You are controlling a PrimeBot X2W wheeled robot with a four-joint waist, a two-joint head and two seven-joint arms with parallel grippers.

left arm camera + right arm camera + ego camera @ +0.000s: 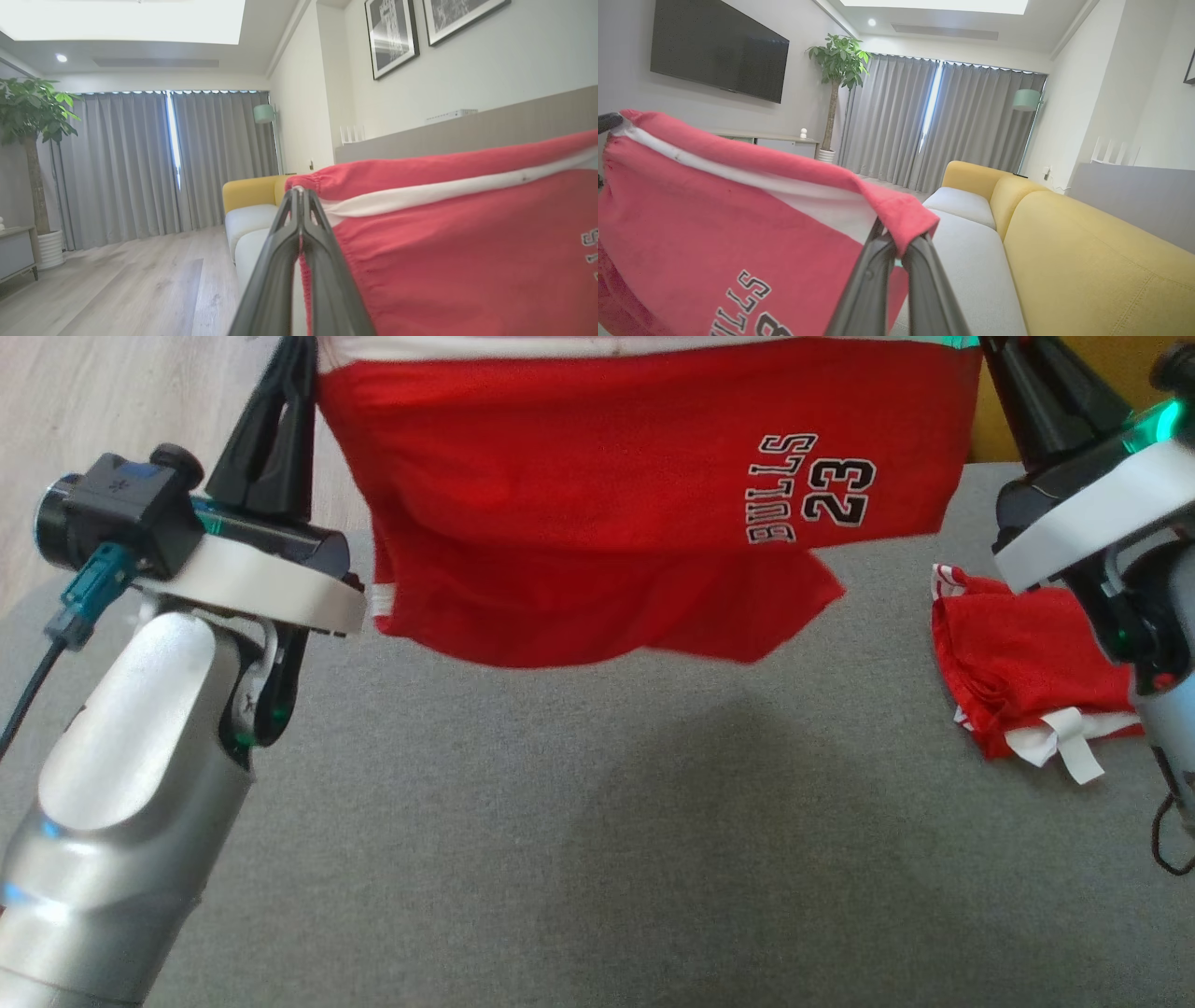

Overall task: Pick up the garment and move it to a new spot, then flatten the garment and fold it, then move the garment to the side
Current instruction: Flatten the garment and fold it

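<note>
The garment (597,504) is a pair of red shorts with a white waistband stripe and "BULLS 23" printed sideways. It hangs stretched between my two grippers above the grey surface (597,859), its lower hem loose in the air. My left gripper (297,359) is shut on the waistband's left corner, seen close in the left wrist view (298,193) with the red cloth (458,242) to its right. My right gripper (1004,355) is shut on the other corner, where the cloth (714,224) drapes over the fingertips (896,242).
A second red and white garment (1018,663) lies folded on the grey surface at the right, next to my right forearm. A yellow and white sofa (1087,242) stands beyond, with wooden floor (117,280) to the left.
</note>
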